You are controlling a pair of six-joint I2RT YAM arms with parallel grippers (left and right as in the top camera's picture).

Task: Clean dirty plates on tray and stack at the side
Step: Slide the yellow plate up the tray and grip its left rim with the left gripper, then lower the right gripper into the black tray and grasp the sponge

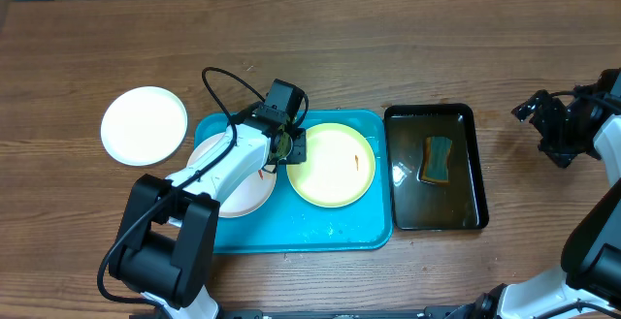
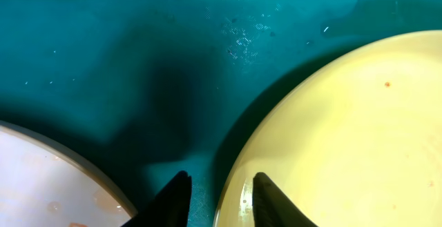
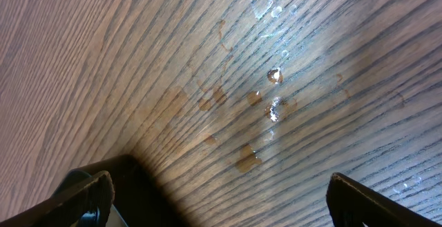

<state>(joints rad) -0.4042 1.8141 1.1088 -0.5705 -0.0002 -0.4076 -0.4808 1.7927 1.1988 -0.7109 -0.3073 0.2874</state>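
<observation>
1. Nearest of all, low on the left: the left arm [image 1: 160, 246], black and white, bent up and over the blue tray [image 1: 291, 237].
2. Far left, off the tray, flat on the wooden table [image 1: 388, 47]: a lone white plate [image 1: 144, 125], well apart from the left claw [image 2: 221, 185].
3. Next, in the left half of the blue tray: a second white plate [image 1: 247, 195], partly hidden under the arm, with a small red smear near its right edge. Just to the left of the claw.
4. Then the left claw itself, low over the middle of the tray, between the two plates lying there. Open a little, not squeezing. One finger on the tray side, the other over the yellow plate [image 1: 332, 164], with that plate's left rim in the gap between them.
5. To the right of the claw: the rest of the yellow plate, flat in the right half of the tray, with a thin orange streak [image 1: 357, 160] near its far side.
6. Just beside the blue tray, on its right: a black tray [image 1: 475, 164] with brown water and a sponge [image 1: 439, 159] in it.
7. Far right: the right claw [image 3: 221, 196], wide open, with only wet wood and a few drops of water under it. Well apart from every plate.
</observation>
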